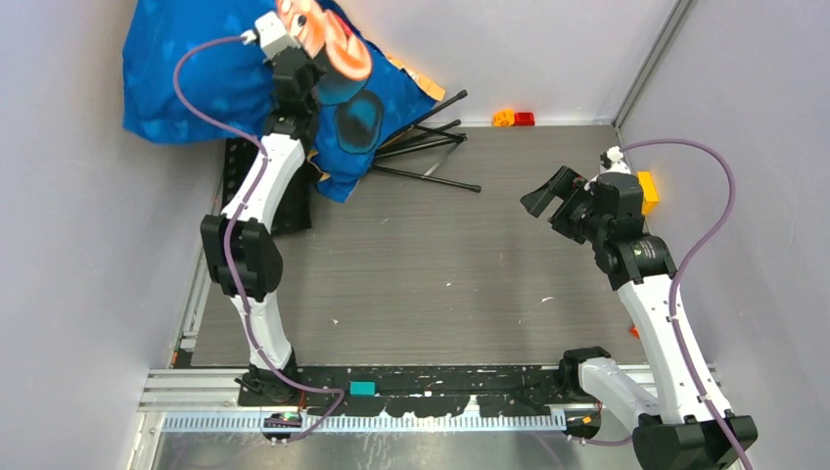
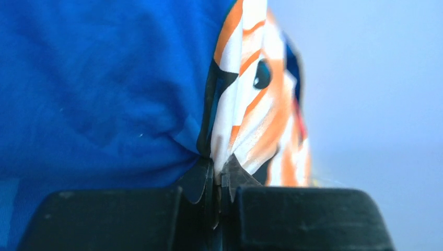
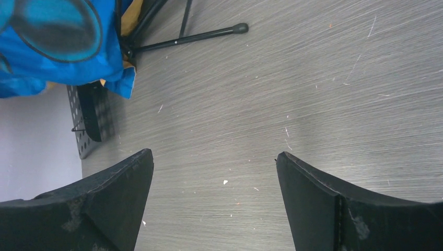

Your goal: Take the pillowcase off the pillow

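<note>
The pillowcase is a bright blue bundle with a cartoon mouse print, raised at the back left corner. Its lower end hangs down to the table. My left gripper reaches up into it, shut on a fold of the pillowcase. In the left wrist view the fabric is pinched between the closed fingertips of the left gripper. The pillow is hidden. My right gripper hovers open over the right side of the table. In the right wrist view the right gripper has nothing between its fingers, and the pillowcase shows at top left.
Black tripod legs lie beside the hanging fabric, also seen as tripod legs. A black perforated plate stands by the left wall. Small orange and red blocks sit at the back wall, a yellow block at the right wall.
</note>
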Controlling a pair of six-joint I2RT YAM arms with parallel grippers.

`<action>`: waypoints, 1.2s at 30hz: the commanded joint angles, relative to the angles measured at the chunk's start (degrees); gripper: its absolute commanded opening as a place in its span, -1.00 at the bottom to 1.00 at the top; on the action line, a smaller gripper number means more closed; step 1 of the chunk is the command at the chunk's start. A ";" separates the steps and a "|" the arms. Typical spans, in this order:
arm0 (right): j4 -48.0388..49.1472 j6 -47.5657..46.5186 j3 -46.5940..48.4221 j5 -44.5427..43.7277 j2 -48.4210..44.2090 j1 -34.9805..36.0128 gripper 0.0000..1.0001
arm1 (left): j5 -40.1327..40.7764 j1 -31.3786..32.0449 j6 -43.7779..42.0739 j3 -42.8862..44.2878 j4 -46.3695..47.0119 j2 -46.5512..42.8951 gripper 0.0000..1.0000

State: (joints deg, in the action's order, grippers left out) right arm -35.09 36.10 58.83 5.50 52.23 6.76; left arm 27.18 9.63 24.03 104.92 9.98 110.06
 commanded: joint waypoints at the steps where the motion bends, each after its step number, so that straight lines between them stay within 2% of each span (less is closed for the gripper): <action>1: 0.33 -1.47 2.85 3.45 1.16 0.10 0.83 | -2.18 3.74 -10.02 15.78 10.39 -1.86 -1.00; 5: 0.29 -1.63 2.71 3.93 0.92 0.12 0.83 | -3.11 4.96 -13.09 27.85 7.66 0.35 -1.00; 10: 0.31 -1.57 2.28 3.78 0.70 0.10 0.83 | -8.40 7.74 -10.79 33.50 8.04 -2.04 -1.00; 13: 0.31 -1.18 2.12 4.19 0.91 0.16 0.83 | -13.99 8.31 -1.86 32.42 7.72 -5.73 -1.00; 17: 0.29 -1.17 2.08 4.17 0.51 0.10 0.83 | -20.41 9.32 10.66 26.67 9.36 -11.62 -1.00; 20: 0.29 -1.14 2.11 4.17 0.03 0.16 0.83 | -22.97 12.32 12.89 24.03 9.98 -14.31 -1.00; 27: 0.01 -0.53 1.82 3.78 -1.77 0.11 0.83 | -29.47 19.72 17.42 24.12 8.51 -14.92 -1.00; 30: -0.51 -0.23 1.65 2.23 -3.18 0.11 0.83 | -31.53 22.55 20.50 17.34 9.20 -16.72 -1.00; 32: -0.99 -0.04 1.56 -0.12 -4.44 0.15 0.83 | -31.12 26.97 15.82 10.33 10.03 -18.99 -1.00; 36: -1.01 -0.37 0.79 -4.54 -7.33 0.12 0.83 | -21.76 36.97 3.00 -7.17 12.05 -24.41 -1.00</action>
State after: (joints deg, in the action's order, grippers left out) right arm -40.10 35.64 58.98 4.99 47.90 6.63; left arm 1.50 37.76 36.49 108.01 11.51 92.25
